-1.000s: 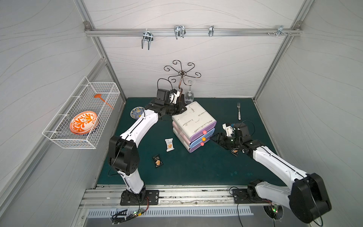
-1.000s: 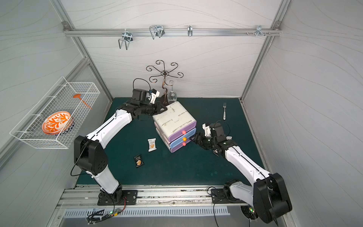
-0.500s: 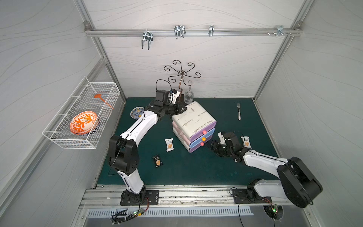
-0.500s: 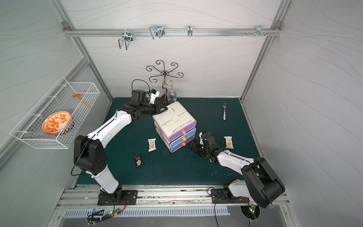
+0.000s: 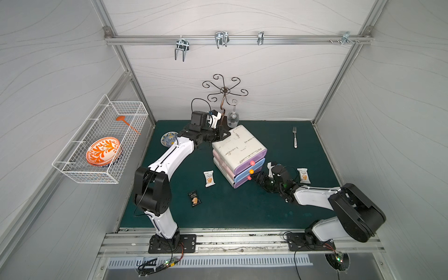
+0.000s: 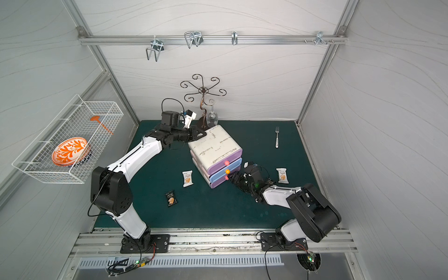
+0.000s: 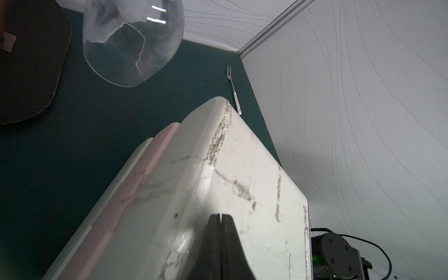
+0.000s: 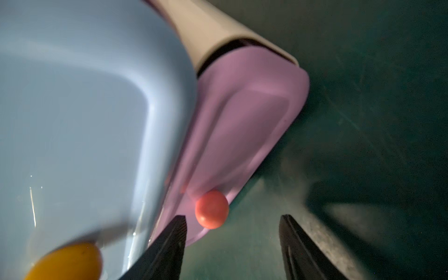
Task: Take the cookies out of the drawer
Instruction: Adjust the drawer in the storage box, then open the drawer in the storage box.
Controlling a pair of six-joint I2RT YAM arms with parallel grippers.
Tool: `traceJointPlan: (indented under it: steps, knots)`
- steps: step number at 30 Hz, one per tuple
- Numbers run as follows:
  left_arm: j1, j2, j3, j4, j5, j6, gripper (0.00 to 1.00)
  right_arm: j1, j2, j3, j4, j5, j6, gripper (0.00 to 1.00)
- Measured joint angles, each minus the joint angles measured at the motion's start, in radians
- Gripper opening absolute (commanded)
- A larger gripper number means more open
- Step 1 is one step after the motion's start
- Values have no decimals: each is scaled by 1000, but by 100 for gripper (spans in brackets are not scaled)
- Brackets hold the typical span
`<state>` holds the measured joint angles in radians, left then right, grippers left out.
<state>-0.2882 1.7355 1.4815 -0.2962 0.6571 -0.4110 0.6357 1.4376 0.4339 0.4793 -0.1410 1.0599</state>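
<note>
The left hand (image 7: 220,218), its fingers pressed together and holding nothing, lies on the far left corner of the white top of the drawer cabinet (image 5: 238,145). I judge it is there to keep the light cabinet from sliding when a drawer is pulled. The right hand (image 8: 232,218) is spread, low over the green surface (image 5: 242,213). The red knob (image 8: 211,209) of the bottom purple drawer (image 8: 254,109) sits just in front of the gap between its fingers (not yet between them, it seems). So the step in hand is probably to take this knob and open the drawer.

All three drawers look closed, and what is inside them is hidden. Outside lie a white cookie packet (image 5: 209,178) and a black cookie packet (image 5: 194,198) left of the cabinet, and a pale cookie packet (image 5: 303,175) right of it. The wire basket (image 5: 131,109) on the left wall holds an orange-patterned plate (image 5: 103,151) and an orange utensil (image 5: 126,122).
</note>
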Motion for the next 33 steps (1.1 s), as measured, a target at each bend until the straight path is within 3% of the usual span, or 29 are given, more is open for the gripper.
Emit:
traceJointPlan:
  steps: [13, 33]
  knots:
    - [10, 0, -4, 10, 10, 0, 1, 11, -29, 85, -107, -2, -31, 68]
    - [13, 1, -5, 10, 13, 0, 1, 61, 16, 49, -55, 3, -10, 62]
